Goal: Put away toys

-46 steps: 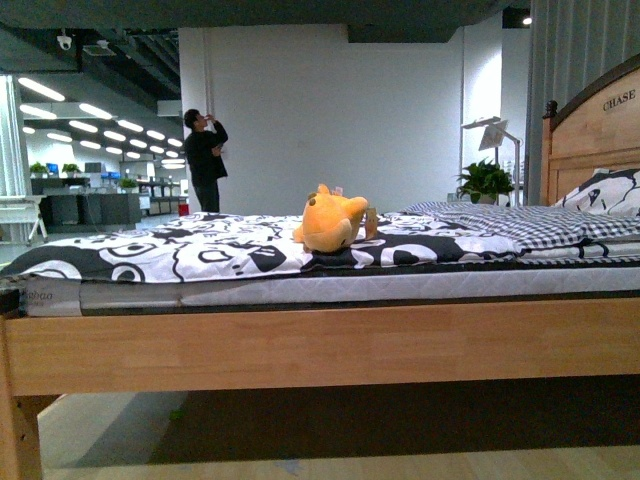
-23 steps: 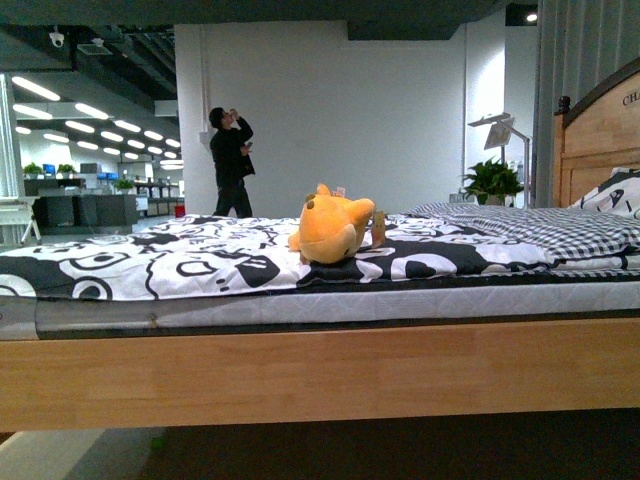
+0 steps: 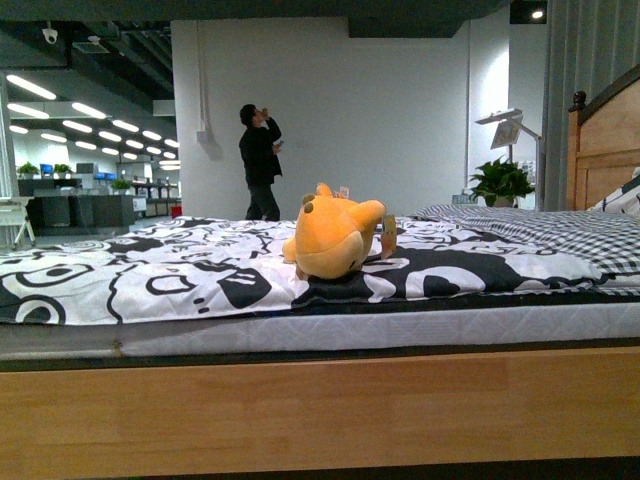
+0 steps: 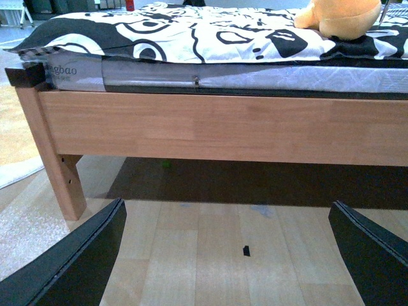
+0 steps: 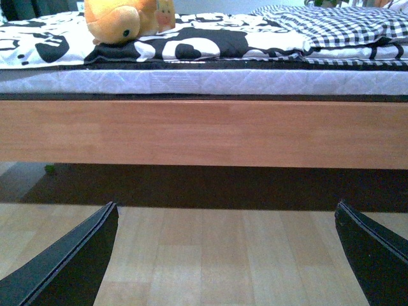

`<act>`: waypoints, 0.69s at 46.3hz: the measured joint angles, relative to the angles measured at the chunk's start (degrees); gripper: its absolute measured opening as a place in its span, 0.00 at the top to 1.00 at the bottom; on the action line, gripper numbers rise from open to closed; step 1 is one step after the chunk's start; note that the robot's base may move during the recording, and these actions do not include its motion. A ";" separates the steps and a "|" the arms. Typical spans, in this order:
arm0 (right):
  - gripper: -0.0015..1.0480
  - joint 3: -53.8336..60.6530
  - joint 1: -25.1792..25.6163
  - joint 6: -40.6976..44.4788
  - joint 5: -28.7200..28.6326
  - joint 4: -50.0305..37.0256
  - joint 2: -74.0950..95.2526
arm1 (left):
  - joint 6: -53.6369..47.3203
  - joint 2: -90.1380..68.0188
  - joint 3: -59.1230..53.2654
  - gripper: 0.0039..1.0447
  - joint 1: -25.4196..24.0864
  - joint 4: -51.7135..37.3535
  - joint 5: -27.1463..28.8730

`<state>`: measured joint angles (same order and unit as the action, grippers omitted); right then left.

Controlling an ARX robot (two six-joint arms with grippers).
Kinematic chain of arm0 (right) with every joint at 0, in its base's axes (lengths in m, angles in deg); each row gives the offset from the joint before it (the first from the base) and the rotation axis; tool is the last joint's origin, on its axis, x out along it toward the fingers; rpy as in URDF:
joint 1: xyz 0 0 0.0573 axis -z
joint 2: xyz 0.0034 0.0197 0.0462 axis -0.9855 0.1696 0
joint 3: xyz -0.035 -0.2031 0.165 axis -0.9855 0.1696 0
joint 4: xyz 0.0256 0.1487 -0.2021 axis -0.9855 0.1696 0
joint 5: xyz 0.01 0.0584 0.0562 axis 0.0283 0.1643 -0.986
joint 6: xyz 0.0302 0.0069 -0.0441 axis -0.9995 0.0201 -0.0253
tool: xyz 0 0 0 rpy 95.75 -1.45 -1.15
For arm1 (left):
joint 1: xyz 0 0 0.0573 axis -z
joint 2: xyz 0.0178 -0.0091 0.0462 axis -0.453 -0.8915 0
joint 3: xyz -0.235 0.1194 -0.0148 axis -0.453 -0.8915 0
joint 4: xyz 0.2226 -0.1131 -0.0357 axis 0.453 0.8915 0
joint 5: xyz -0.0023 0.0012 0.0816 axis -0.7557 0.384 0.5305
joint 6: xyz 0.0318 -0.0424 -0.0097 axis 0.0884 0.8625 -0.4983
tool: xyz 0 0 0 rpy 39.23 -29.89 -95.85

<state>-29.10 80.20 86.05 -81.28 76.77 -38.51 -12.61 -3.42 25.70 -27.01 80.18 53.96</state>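
1. Orange plush toy (image 3: pixel 335 235) lying on the bed, on top of the black-and-white bedspread (image 3: pixel 150 275), close to the near long edge and roughly midway along it; one dark eye showing in the right wrist view.
2. Under the bedspread, a white quilted mattress (image 3: pixel 350 325); below that, the pale wooden side rail (image 3: pixel 300 410), running the full width of the front view.
3. Toward the head end, a checked blanket (image 3: pixel 560 225) spread over the bed, well apart from the toy, with the wooden headboard (image 3: pixel 605 150) behind it.
4. At the foot-end corner, a wooden leg (image 4: pixel 60 172) standing on the plank floor (image 4: pixel 204 255); a small green object (image 4: pixel 166 164) on the floor in the shadow under the bed.
5. Left gripper (image 4: pixel 226 207) low in front of the side rail, fingers spread wide, nothing between them, well apart from the toy.
6. Right gripper (image 5: pixel 226 205) likewise low before the rail, fingers wide apart and empty.
7. Beyond the bed, a person in dark clothes (image 3: pixel 260 160) standing by a white wall; a potted plant (image 3: pixel 500 180) and a lamp (image 3: pixel 510 130) near the headboard.
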 joint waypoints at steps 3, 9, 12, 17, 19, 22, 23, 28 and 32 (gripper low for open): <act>0.00 0.00 0.00 0.00 0.00 0.00 0.00 | 0.00 0.00 0.00 0.05 -0.02 0.00 0.02; 0.00 0.00 0.00 0.00 -0.02 0.00 0.00 | 0.00 0.00 0.00 0.05 0.00 0.00 0.00; 0.00 0.00 0.00 0.00 0.00 0.00 0.00 | 0.00 0.00 0.00 0.05 -0.02 0.00 0.02; 0.00 0.00 0.00 0.00 0.00 0.00 0.00 | 0.00 0.00 0.00 0.05 0.00 0.00 0.00; 0.00 0.00 0.00 0.00 0.00 0.00 0.00 | 0.00 0.00 0.00 0.05 0.00 0.00 0.02; 0.00 0.00 0.00 0.00 0.00 0.00 0.00 | 0.00 0.00 0.00 0.05 0.00 0.00 0.02; 0.00 0.00 0.00 0.00 0.00 0.00 0.00 | 0.00 0.00 0.00 0.05 0.00 0.00 0.02; 0.00 0.00 0.00 0.00 0.00 0.00 0.00 | 0.00 0.00 0.00 0.05 0.00 0.00 0.02; 0.00 0.00 0.00 0.00 -0.02 0.00 0.00 | 0.00 0.00 0.00 0.05 -0.02 0.00 0.04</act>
<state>-29.10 80.20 86.05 -81.30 76.77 -38.51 -12.61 -3.42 25.70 -27.03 80.18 54.00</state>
